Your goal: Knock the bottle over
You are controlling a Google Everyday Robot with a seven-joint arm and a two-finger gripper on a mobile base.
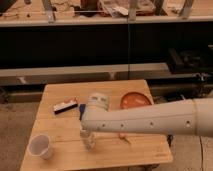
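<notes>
- A wide white plastic cup (40, 146) stands upright at the 8 o'clock corner of the pale wooden slatted table (145, 145), well apart from everything else
- A flat dark rectangular packet with a red and white edge (65, 106) lies toward 10 o'clock on the tabletop
- The small pale tip of the gripper hangs over about 6 o'clock of the table's middle, near the front edge, its top right under the arm's wrist
- The gripper (86, 131) hangs at the end of the white cylindrical robot arm (150, 119), well above the table; I cannot tell how it is set
- A dark blue object (81, 112) peeks out from behind the wrist, toward 9 o'clock of it
- A small tool with an orange handle and a thin tip lies on the wood below the arm, toward 3 o'clock of the gripper
- A round orange-red plate (134, 100) sits at the 2 o'clock side of the table, partly hidden by the arm
</notes>
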